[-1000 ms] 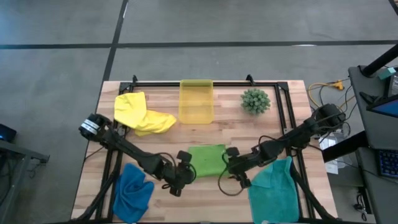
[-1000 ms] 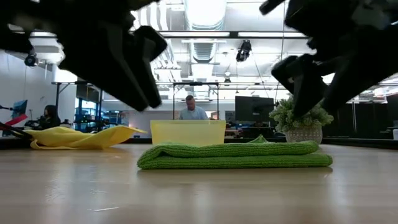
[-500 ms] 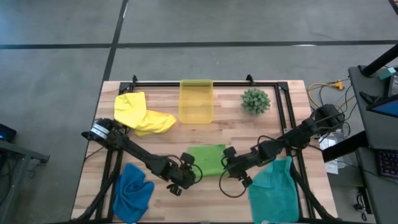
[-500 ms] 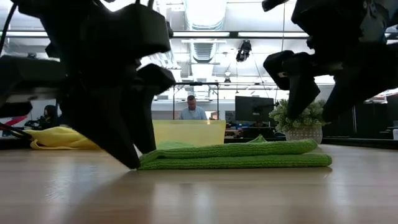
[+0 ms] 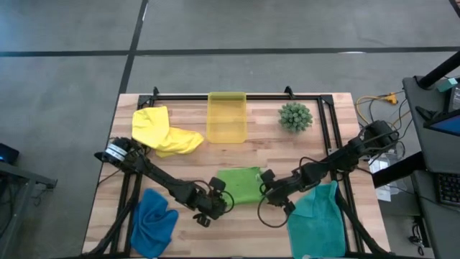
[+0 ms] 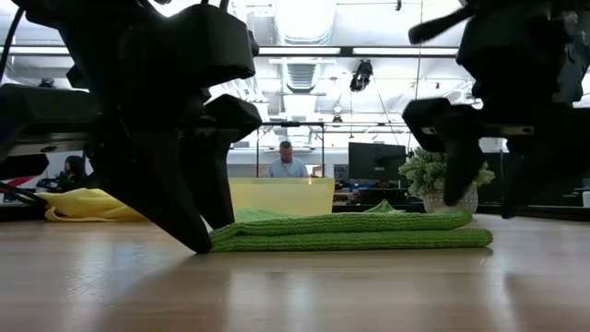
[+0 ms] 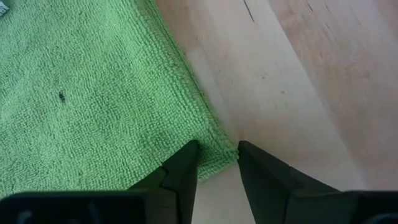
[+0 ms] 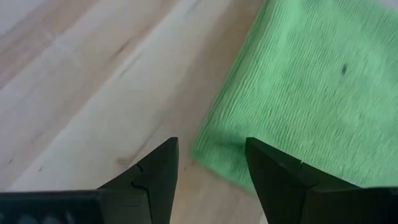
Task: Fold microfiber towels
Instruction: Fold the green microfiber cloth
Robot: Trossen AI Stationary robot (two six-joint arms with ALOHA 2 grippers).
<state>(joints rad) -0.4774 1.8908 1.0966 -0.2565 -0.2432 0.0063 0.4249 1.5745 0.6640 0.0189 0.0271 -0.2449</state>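
A lime green towel (image 5: 239,184) lies folded flat in the table's middle. My left gripper (image 7: 217,155) is open and down at the towel's near left corner (image 7: 219,149), one finger on each side of it. My right gripper (image 8: 211,168) is partly open and hovers just above the near right corner (image 8: 214,148); in the low view its fingers (image 6: 461,180) end about level with the towel's top. A crumpled yellow towel (image 5: 164,131) lies far left. A blue towel (image 5: 154,219) lies near left and a teal towel (image 5: 314,219) near right. My left gripper comes slanting down from the table's near left side, its fingers straddling the green towel's near left corner (image 7: 211,158). One fingertip (image 6: 198,242) reaches the table right beside the folded edge. Whether either finger touches the cloth I cannot tell.
A translucent yellow bin (image 5: 226,116) stands at the far middle with a small spiky green plant (image 5: 295,116) to its right. A black frame (image 5: 327,122) runs round the table's edges. People sit in the room beyond the table.
My left gripper has come down from above the table to the green towel's near left corner. My right gripper has sunk a little toward the near right corner and rolled, so its fingers now point straighter down. The towel has not moved.
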